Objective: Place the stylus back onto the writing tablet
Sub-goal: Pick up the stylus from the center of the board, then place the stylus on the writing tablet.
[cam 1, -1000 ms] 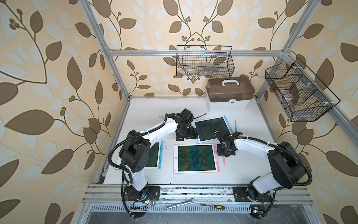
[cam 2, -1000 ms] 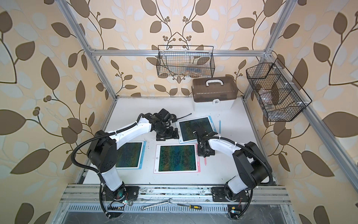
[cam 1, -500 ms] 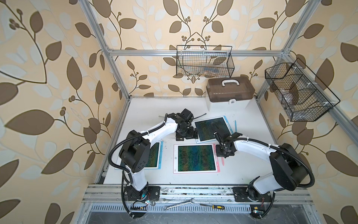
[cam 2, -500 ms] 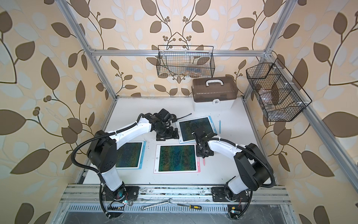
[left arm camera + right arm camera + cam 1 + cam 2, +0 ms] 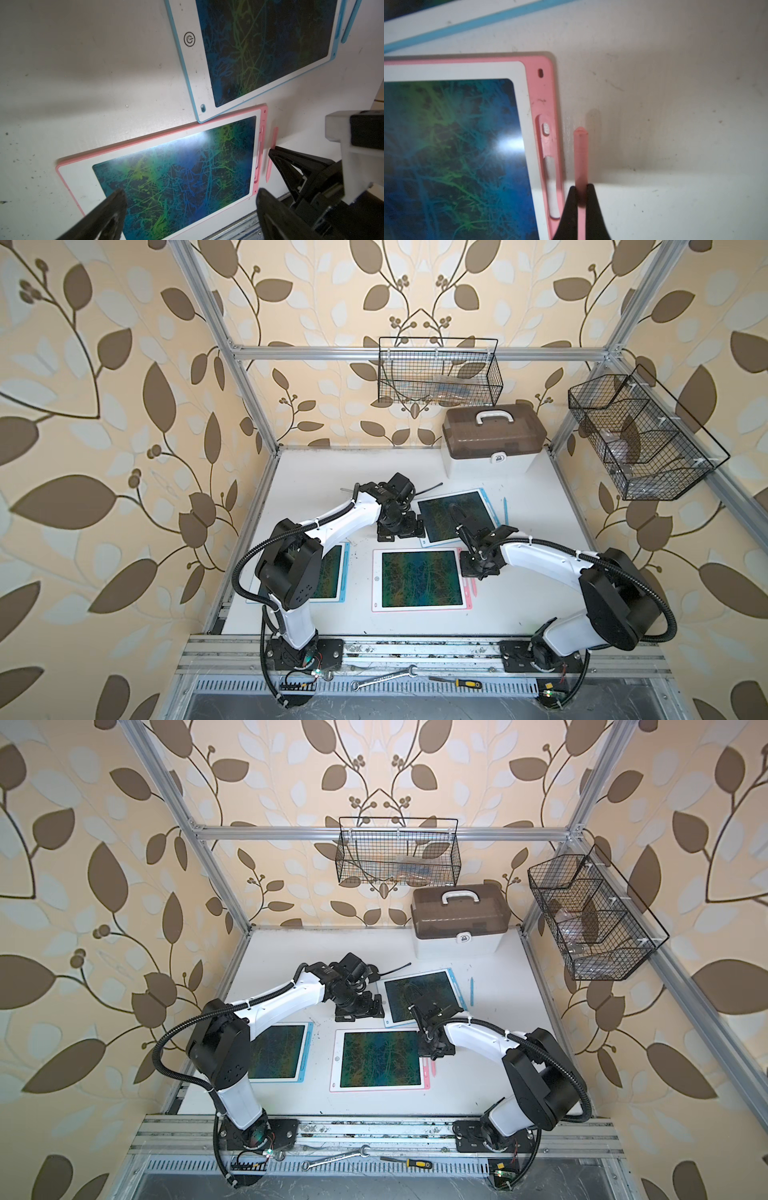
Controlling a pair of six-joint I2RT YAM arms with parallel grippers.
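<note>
Your pink plastic stylus (image 5: 581,158) was pinched in the right jaws, closed tight on its shaft. It ran just beside the holder slot (image 5: 552,187) of the pink-framed writing tablet (image 5: 543,91), not in it. Over the last second your right arm only nudged toward that edge, so I'd say clipping it in was still to do. The left jaws hung wide open and empty beside the blue-framed tablet (image 5: 196,68), whose corner touched the pink one's far edge, clear of the slot. A blue stylus (image 5: 505,510) lay apart on the white table (image 5: 332,472).
</note>
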